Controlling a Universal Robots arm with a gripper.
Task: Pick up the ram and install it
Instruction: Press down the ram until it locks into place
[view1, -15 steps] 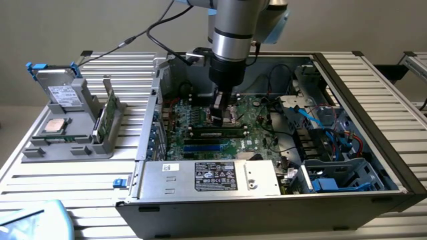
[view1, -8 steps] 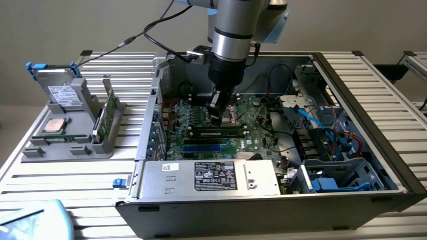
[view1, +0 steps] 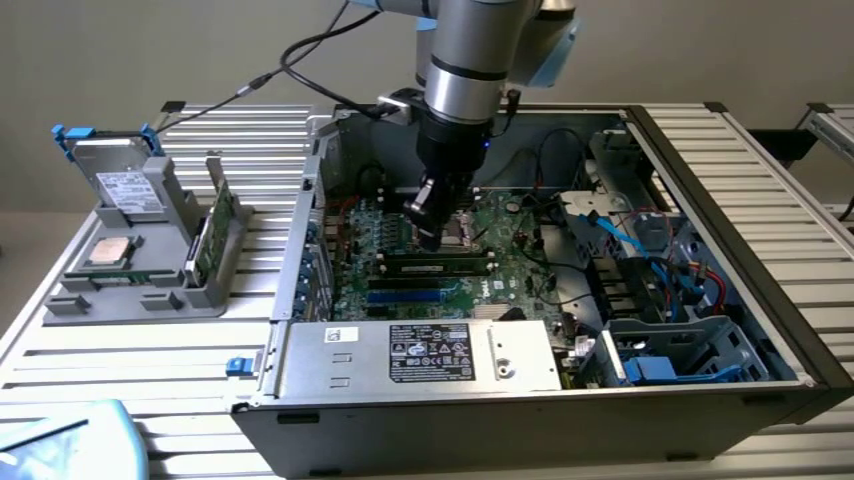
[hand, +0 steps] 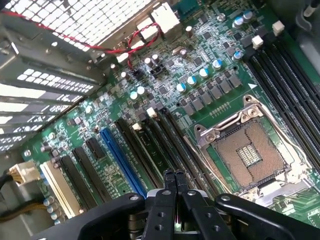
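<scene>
In the exterior view, I saw my arm reaching down from the top centre of the frame into the open computer case (view1: 747, 330). The gripper (view1: 430, 238) hung over the motherboard (view1: 400, 240), fingers pressed together and holding nothing. Directly below it, at frame centre, the ram (view1: 430, 266) lay level in a slot, which I judged to be seated or close to it. At the left of the frame, a grey rack (view1: 134, 290) held other spare parts.

In the wrist view, the gripper (hand: 175, 176) showed at bottom centre with its tips touching. They rested on or just above the top edge of the ram (hand: 154, 150), which ran along a slot beside the empty processor socket (hand: 247, 157). I judged pick-up done and insertion mostly complete; whether the latches had locked I could not tell.
</scene>
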